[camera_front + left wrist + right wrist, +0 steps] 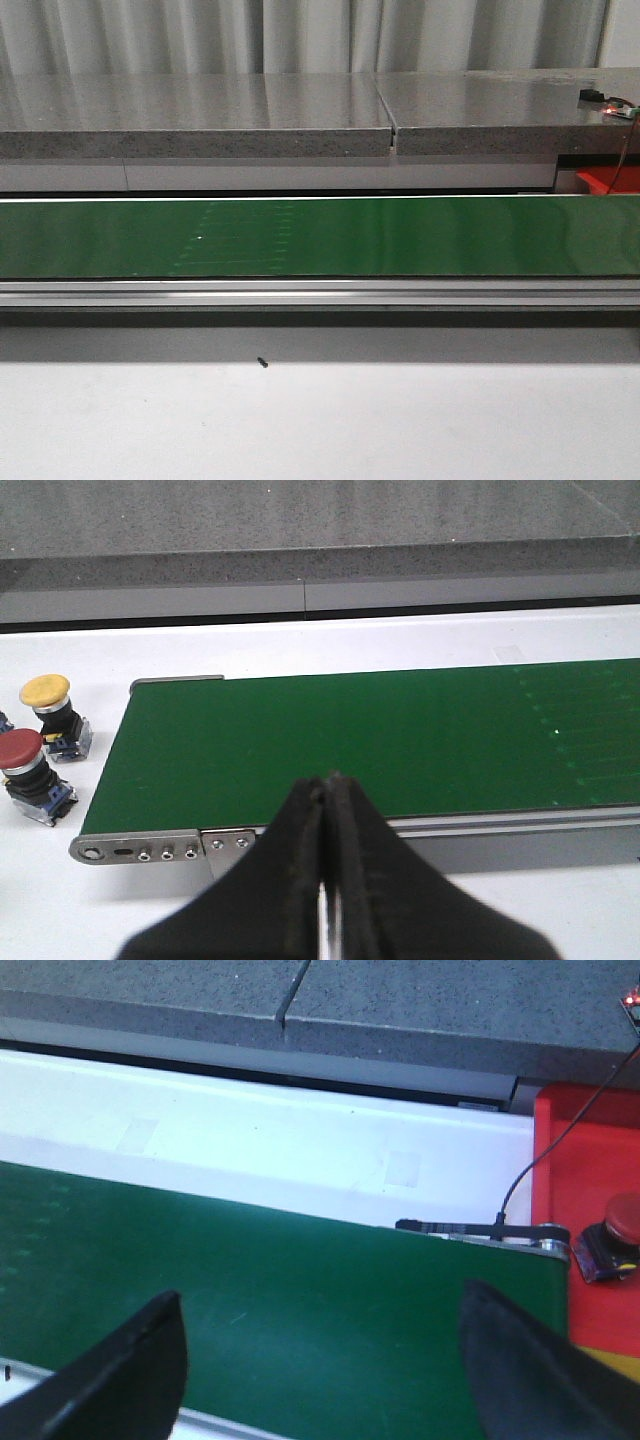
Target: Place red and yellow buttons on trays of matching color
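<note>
In the left wrist view a yellow button (47,702) and a red button (24,765) stand on the white table beside the end of the green conveyor belt (350,730). My left gripper (328,785) is shut and empty over the belt's near edge. In the right wrist view a red tray (590,1190) lies past the belt's other end, with a red button (615,1235) on it. My right gripper (320,1325) is open and empty above the belt (250,1290). The red tray's corner also shows in the front view (608,181). No yellow tray shows clearly.
The green belt (320,236) runs across the whole front view, with a metal rail (320,291) along its near side. A grey stone ledge (200,115) lies behind it. A black cable (520,1185) hangs by the red tray. A small black speck (262,362) lies on the white table.
</note>
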